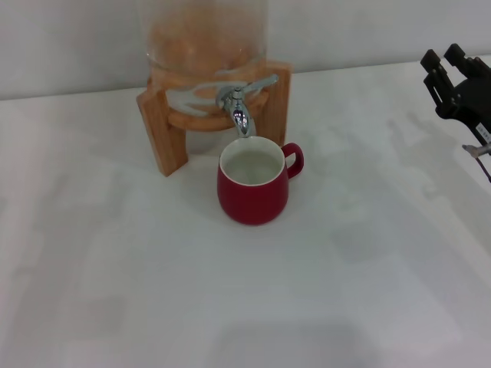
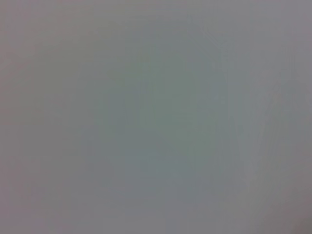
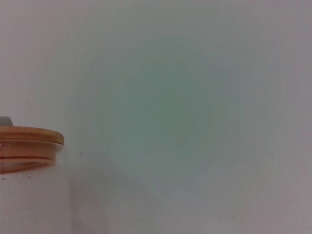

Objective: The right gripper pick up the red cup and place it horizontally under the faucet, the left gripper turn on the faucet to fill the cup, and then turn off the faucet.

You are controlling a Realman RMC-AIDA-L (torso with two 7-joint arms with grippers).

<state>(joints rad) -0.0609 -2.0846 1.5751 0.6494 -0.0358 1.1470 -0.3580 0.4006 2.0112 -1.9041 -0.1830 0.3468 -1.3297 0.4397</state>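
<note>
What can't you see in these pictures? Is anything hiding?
- Left hand: in no view; the left wrist view shows only blank grey.
- Right hand: the head view's right edge cuts it off, but its fingers show, part open and empty.
- Dispenser: the head view's top edge cuts off its upper part; the right wrist view shows only its lid at the edge.
- Cup under the faucet: how full it is, I cannot tell.

A clear glass dispenser jar (image 1: 205, 34) sits in a light wooden stand (image 1: 163, 126) at the back of the white tabletop (image 1: 245, 291), near a pale wall (image 1: 368, 31). The right wrist view catches the jar's round orange-brown wooden lid (image 3: 29, 136).
</note>
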